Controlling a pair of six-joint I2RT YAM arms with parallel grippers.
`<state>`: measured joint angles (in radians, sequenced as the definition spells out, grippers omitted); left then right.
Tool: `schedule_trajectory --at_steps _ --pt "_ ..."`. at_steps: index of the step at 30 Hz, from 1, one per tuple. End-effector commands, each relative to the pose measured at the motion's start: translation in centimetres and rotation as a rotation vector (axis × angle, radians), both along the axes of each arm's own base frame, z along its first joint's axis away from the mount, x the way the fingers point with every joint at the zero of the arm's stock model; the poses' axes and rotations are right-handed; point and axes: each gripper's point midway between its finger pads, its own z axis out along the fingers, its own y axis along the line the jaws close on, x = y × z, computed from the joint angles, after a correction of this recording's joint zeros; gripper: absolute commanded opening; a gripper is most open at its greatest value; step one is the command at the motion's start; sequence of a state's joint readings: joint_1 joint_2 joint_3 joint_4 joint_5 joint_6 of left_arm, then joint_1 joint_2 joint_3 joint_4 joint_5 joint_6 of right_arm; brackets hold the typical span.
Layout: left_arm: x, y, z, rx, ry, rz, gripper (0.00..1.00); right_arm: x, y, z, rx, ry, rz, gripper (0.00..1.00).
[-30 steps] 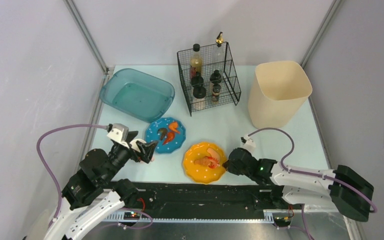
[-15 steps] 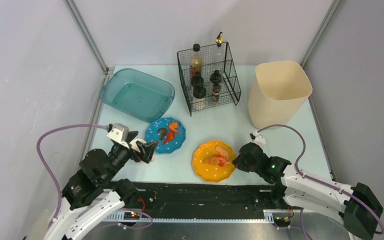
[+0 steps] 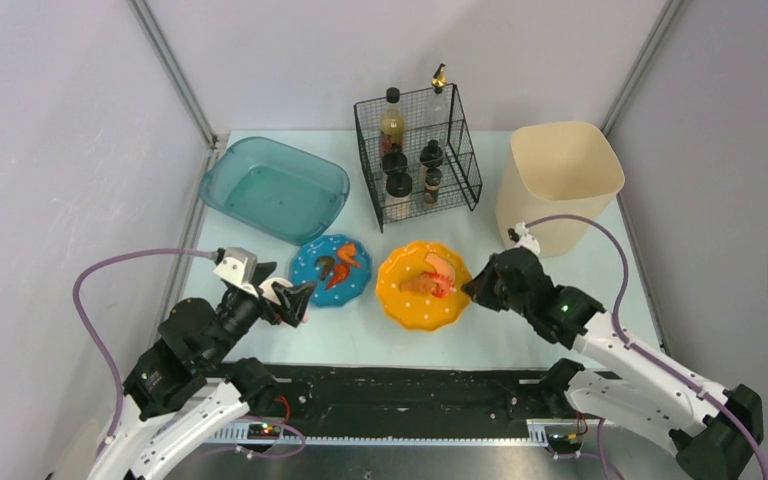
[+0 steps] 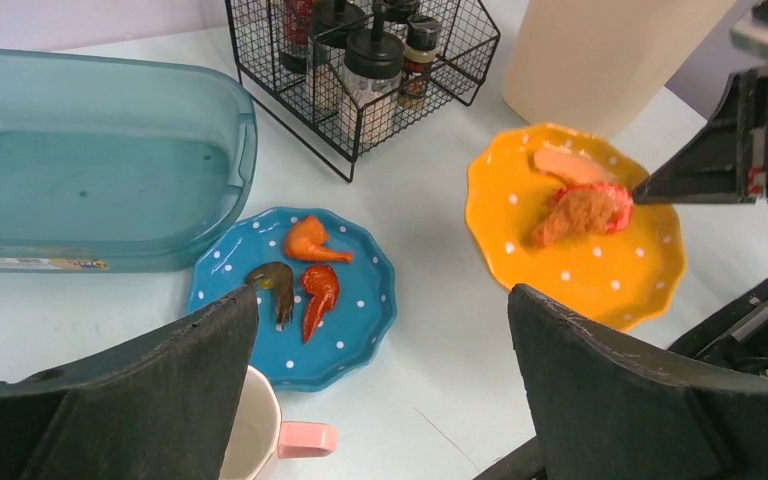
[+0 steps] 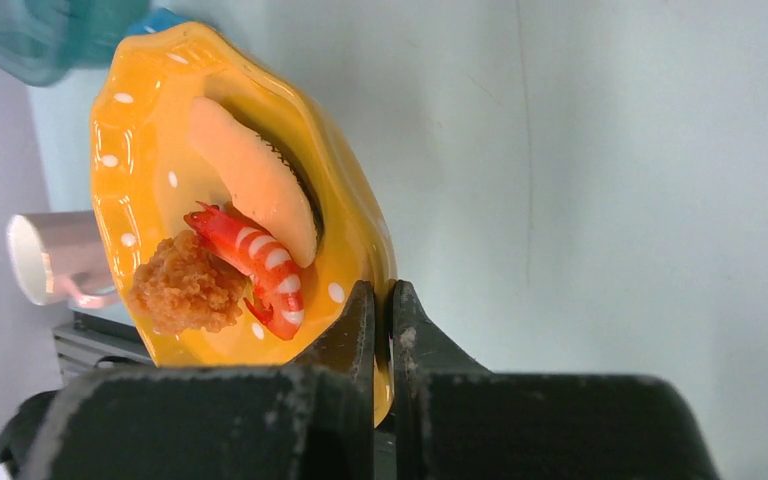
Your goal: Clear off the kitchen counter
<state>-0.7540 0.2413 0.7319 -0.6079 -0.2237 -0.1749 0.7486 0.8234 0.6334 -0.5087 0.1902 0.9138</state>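
Observation:
My right gripper (image 3: 470, 288) is shut on the right rim of an orange polka-dot plate (image 3: 410, 298), held over the middle of the kitchen counter (image 3: 360, 345). The right wrist view shows the plate (image 5: 150, 170) pinched between the jaws of the gripper (image 5: 382, 290), carrying a fried piece (image 5: 185, 290), a striped shrimp (image 5: 255, 265) and a pale orange piece (image 5: 250, 175). A blue plate (image 3: 355, 285) with three shrimp-like bits lies left of it. My left gripper (image 3: 300, 300) hangs open over the counter's near left, above a white mug (image 4: 260, 440) with a pink handle.
A teal tub (image 3: 275, 188) sits at the back left. A black wire rack (image 3: 417, 160) of bottles stands at the back middle. A tall beige bin (image 3: 558, 185) stands at the back right, just beyond my right gripper. A black rail runs along the near edge.
My right gripper has carried the orange plate from the near edge away toward the back, nearer the beige bin. The left arm has not moved.

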Motion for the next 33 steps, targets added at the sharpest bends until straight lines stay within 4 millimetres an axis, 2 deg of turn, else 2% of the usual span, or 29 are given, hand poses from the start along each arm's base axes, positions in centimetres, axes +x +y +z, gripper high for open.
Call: schedule_trajectory --at_steps 1,5,6,7,8,9,10,11,12,13,14,17,22,25,28,33 --pt "0.1 -0.2 0.6 -0.007 -0.025 -0.009 0.98 3.4 2.2 10.8 0.206 -0.217 -0.001 0.00" --pt "0.1 -0.2 0.5 -0.006 -0.024 -0.007 0.98 5.4 1.6 15.3 0.220 -0.275 -0.022 0.00" --pt "0.1 -0.1 0.5 -0.005 -0.024 -0.005 0.98 6.2 1.2 15.4 0.208 -0.270 -0.036 0.00" --pt "0.1 -0.1 0.5 -0.006 -0.025 -0.005 0.98 6.5 1.1 16.8 0.222 -0.289 -0.041 0.00" --pt "0.2 -0.1 0.5 -0.006 -0.025 -0.003 0.98 7.2 0.7 16.9 0.223 -0.283 -0.052 0.00" --pt "0.2 -0.1 0.5 -0.005 -0.024 -0.001 0.98 8.0 0.1 18.3 0.235 -0.305 -0.074 0.00" --pt "0.2 -0.1 0.4 -0.003 -0.022 -0.003 0.98 8.4 0.1 18.4 0.232 -0.294 -0.070 0.00" --pt "0.2 -0.1 0.4 -0.003 -0.022 -0.002 0.98 9.1 -0.5 19.8 0.240 -0.320 -0.088 0.00" --pt "0.2 -0.2 0.4 -0.002 -0.020 -0.003 0.98 9.6 -0.6 19.7 0.223 -0.310 -0.088 0.00" --pt "0.2 -0.2 0.4 -0.003 -0.020 -0.002 0.98 10.1 -1.2 21.3 0.228 -0.340 -0.106 0.00" --pt "0.2 -0.2 0.4 -0.001 -0.019 -0.004 0.98 10.7 -1.4 21.2 0.212 -0.329 -0.112 0.00" --pt "0.3 -0.2 0.3 0.000 -0.018 -0.004 0.98 12.2 -2.6 23.6 0.224 -0.353 -0.135 0.00" --pt "0.2 -0.1 0.4 -0.002 -0.021 -0.001 0.98 14.1 -4.1 25.7 0.235 -0.345 -0.169 0.00" --pt "0.2 -0.1 0.4 -0.003 -0.023 -0.001 0.98 15.4 -5.7 26.0 0.244 -0.332 -0.214 0.00" --pt "0.2 -0.1 0.4 -0.004 -0.023 -0.002 0.98 16.8 -7.9 27.2 0.249 -0.347 -0.273 0.00" --pt "0.1 -0.1 0.5 -0.008 -0.026 -0.003 0.98 17.6 -11.8 28.8 0.226 -0.374 -0.369 0.00"
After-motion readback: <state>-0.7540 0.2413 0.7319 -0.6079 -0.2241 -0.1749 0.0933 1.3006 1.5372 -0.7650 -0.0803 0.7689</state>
